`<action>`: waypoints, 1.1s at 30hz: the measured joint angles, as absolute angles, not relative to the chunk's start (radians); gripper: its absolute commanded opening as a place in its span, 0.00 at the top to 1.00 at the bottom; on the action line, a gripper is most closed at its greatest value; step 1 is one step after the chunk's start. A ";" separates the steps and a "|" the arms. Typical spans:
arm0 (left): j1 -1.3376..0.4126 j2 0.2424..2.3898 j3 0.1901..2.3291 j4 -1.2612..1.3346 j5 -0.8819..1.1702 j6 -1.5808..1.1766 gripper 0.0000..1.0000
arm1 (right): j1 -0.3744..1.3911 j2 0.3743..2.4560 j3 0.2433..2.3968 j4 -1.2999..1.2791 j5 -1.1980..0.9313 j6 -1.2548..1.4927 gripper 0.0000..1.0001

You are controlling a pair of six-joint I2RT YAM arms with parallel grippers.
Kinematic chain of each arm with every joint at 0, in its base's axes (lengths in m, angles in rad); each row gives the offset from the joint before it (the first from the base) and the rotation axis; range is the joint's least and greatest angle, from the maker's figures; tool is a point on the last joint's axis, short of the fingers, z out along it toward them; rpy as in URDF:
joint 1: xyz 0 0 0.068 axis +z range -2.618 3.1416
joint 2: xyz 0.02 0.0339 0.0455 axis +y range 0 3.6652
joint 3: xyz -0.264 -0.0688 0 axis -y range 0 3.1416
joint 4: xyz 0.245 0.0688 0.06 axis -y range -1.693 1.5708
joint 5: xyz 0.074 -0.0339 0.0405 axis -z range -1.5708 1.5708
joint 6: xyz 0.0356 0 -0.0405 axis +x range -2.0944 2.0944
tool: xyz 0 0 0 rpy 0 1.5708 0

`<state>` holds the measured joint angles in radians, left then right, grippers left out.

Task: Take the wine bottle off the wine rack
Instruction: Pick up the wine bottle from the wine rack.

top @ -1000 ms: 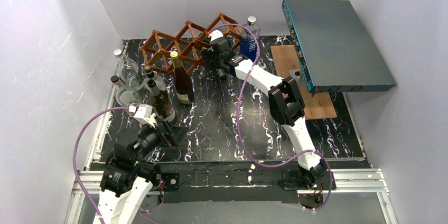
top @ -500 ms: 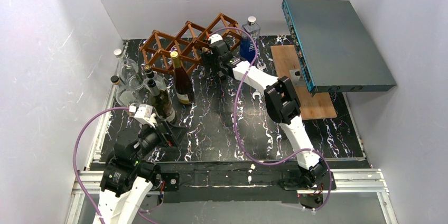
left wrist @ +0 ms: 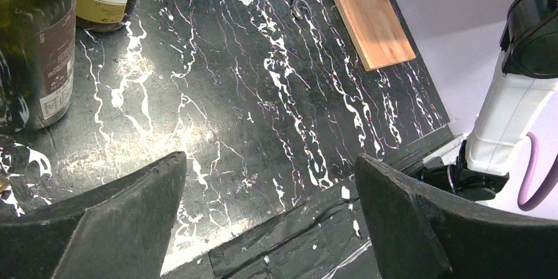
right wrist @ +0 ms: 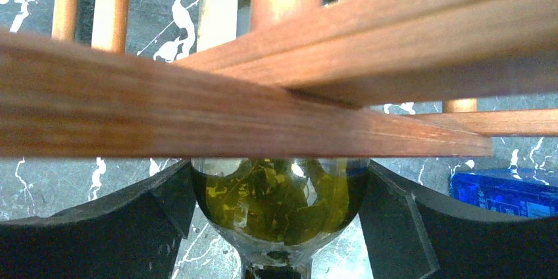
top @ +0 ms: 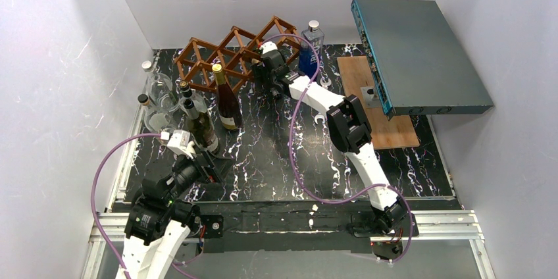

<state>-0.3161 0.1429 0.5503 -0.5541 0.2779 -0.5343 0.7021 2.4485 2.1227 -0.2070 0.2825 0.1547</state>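
Moved slightly closer to the wine rack (right wrist: pixel 197 114) with the right gripper (right wrist: pixel 276 190) narrowing about the green wine bottle (right wrist: pixel 279 216) between its jaws, grip uncertain, bottle unremoved, withdrawal entirely left.
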 measured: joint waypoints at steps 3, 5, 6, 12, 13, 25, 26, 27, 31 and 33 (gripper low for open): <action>-0.316 0.143 0.550 -0.554 0.278 -0.534 0.02 | 0.699 2.449 2.125 -0.207 0.278 0.151 0.29; -0.316 0.143 0.550 -0.554 0.278 -0.533 0.02 | 0.696 2.449 2.125 -0.208 0.270 0.146 0.36; -0.316 0.143 0.550 -0.554 0.278 -0.533 0.02 | 0.694 2.449 2.125 -0.207 0.263 0.147 0.41; -0.316 0.143 0.550 -0.554 0.278 -0.532 0.02 | 0.688 2.449 2.124 -0.206 0.237 0.131 0.67; -0.316 0.143 0.550 -0.554 0.279 -0.532 0.02 | 0.687 2.449 2.124 -0.206 0.232 0.127 0.69; -0.316 0.141 0.550 -0.553 0.293 -0.532 0.02 | 0.683 2.326 1.948 -0.183 0.194 0.098 0.78; -0.316 0.141 0.550 -0.553 0.295 -0.532 0.02 | 0.683 2.310 1.930 -0.183 0.193 0.096 0.78; -0.316 0.141 0.550 -0.551 0.297 -0.532 0.02 | 0.683 2.296 1.914 -0.183 0.191 0.093 0.78; -0.316 0.141 0.549 -0.548 0.300 -0.532 0.02 | 0.690 2.230 1.832 -0.181 0.173 0.071 0.79; -0.316 0.141 0.549 -0.547 0.301 -0.532 0.02 | 0.698 2.204 1.792 -0.176 0.181 0.065 0.80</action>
<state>-0.3161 0.1406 0.5488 -0.5468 0.3012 -0.5320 0.6979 2.2036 1.7920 -0.1757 0.1810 0.0647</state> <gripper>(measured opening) 0.983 0.828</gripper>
